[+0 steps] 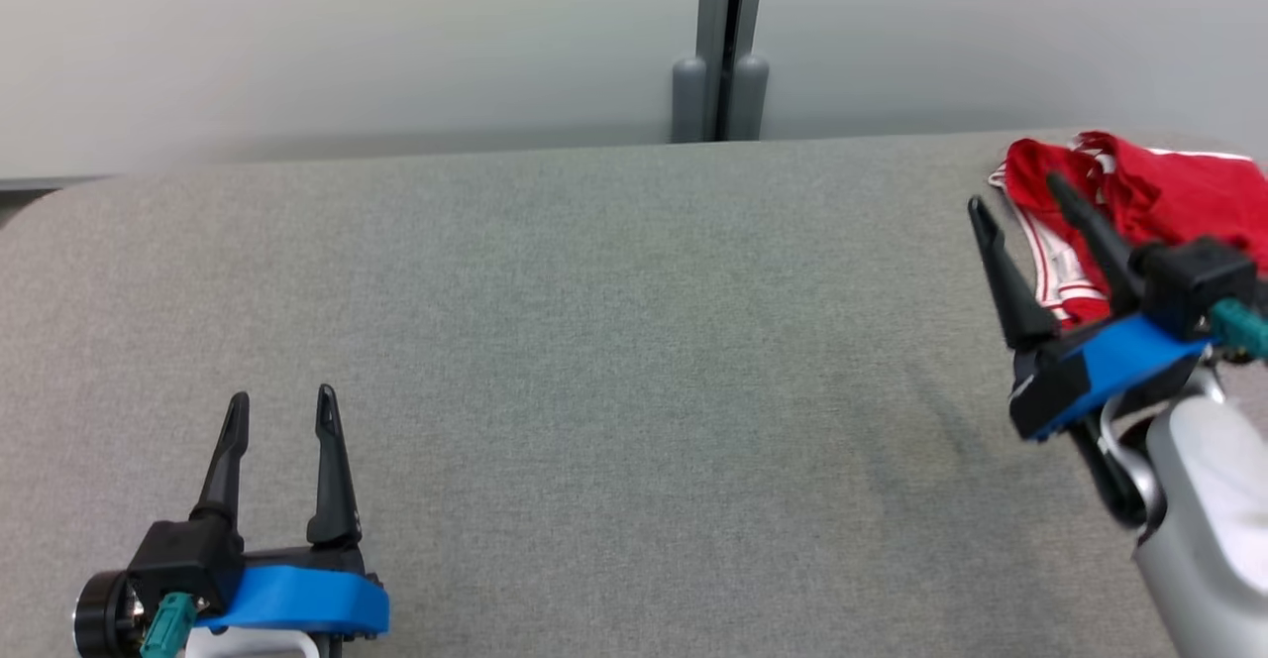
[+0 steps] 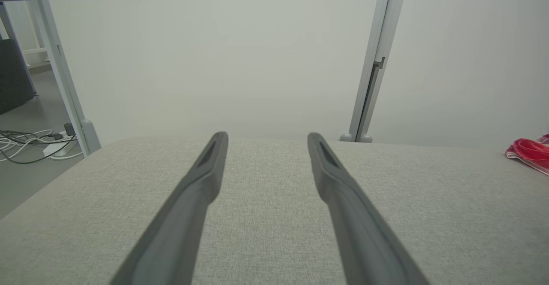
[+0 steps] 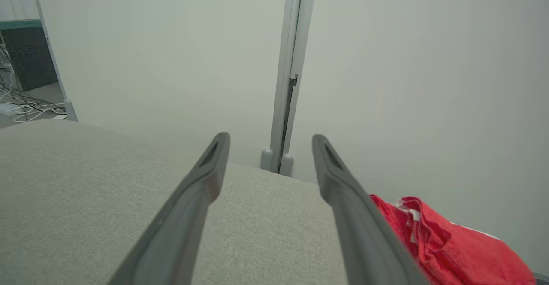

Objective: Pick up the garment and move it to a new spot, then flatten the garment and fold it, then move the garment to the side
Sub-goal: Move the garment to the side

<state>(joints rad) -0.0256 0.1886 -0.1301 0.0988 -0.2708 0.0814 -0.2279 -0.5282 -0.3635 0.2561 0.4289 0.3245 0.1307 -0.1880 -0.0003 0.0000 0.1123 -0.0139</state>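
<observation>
A crumpled red garment (image 1: pixel 1159 202) with white trim lies at the far right of the grey padded table (image 1: pixel 594 361), near its back edge. My right gripper (image 1: pixel 1020 194) hovers open just left of and in front of the garment, one finger overlapping its near edge in the head view. From the right wrist camera the garment (image 3: pixel 441 242) lies to the right of the open gripper (image 3: pixel 270 141), nothing between the fingers. My left gripper (image 1: pixel 280 402) is open at the lower left, far from the cloth. The left wrist camera catches the garment (image 2: pixel 529 153) at the far right edge, with the left gripper (image 2: pixel 266 139) empty.
A pale wall with a grey vertical post (image 1: pixel 730 44) runs right behind the table's back edge. Cables and a power strip (image 2: pixel 51 145) lie on the floor beyond the table's left end. The grey surface spreads wide between the two grippers.
</observation>
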